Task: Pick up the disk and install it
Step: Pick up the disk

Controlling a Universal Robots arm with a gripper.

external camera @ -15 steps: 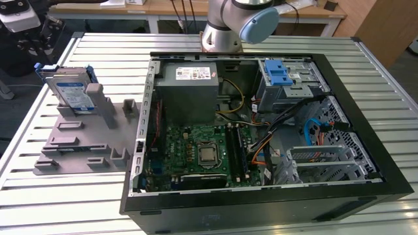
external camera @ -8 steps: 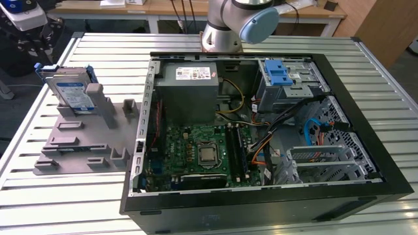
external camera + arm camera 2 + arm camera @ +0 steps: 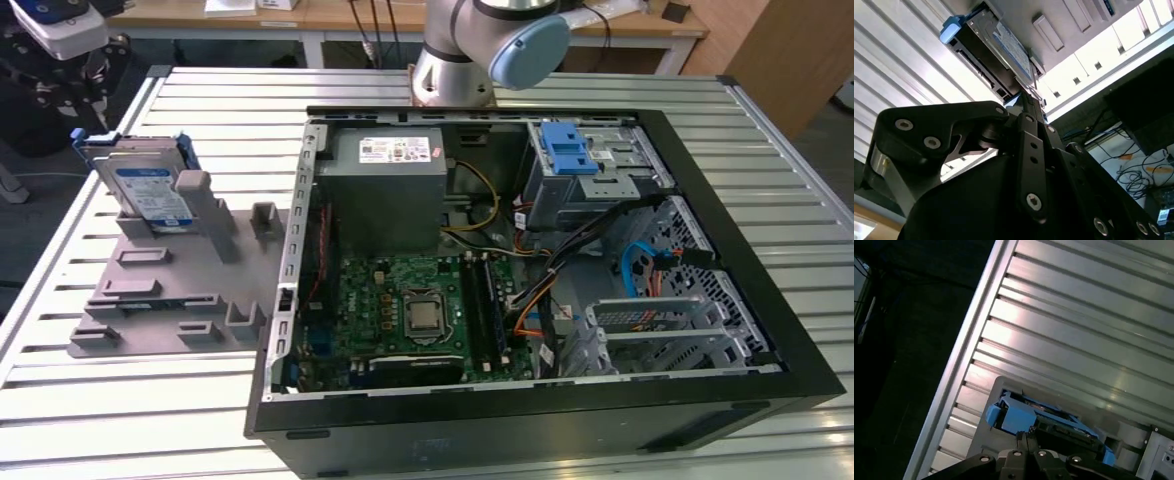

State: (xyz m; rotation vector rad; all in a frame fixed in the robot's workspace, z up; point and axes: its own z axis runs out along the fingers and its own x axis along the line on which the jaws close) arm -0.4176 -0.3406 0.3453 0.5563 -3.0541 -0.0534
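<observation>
The likely stiff, shock-sensitive silver rectangular disk (image 3: pixel 144 195) with blue plastic rails, upper left, suits a rail-edge grip; the end effector (image 3: pixel 1023 437) is closed and empty.

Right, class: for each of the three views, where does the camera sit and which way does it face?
Exterior view: above the table, looking down on the computer case, the disk in its grey stand and the arm.
Second wrist view: on the arm, looking along the gripper toward the disk.
First wrist view: on the arm, looking past the gripper at the disk and table.
Shared: all three show the disk.
</observation>
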